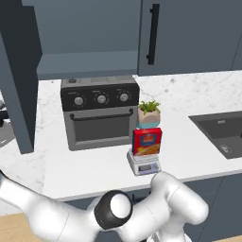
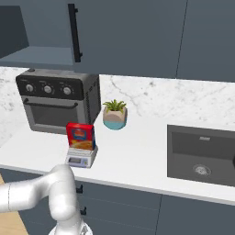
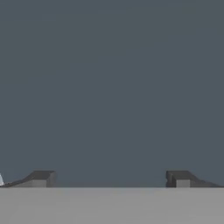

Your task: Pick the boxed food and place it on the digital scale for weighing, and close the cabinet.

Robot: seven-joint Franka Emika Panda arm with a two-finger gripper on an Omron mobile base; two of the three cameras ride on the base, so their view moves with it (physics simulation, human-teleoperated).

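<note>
The boxed food (image 1: 147,142) (image 2: 81,136), a red box with a blue band, stands upright on the digital scale (image 1: 144,165) (image 2: 81,157) near the counter's front edge. The cabinet above has its left door (image 1: 19,80) swung out open, edge-on to the left base view, and its bare shelf (image 1: 85,64) (image 2: 32,55) shows. The right door (image 1: 189,33) with its long black handle (image 2: 75,32) is closed. My gripper (image 3: 111,179) is open with nothing between its fingertips (image 3: 43,178), and it faces a flat slate-blue surface at close range.
A dark toaster oven (image 1: 100,111) (image 2: 57,101) sits behind the scale, with a small potted plant (image 1: 149,115) (image 2: 114,114) to its right. A dark sink (image 1: 222,130) (image 2: 202,153) is set into the white marble counter (image 1: 198,94) on the right. Drawers run below.
</note>
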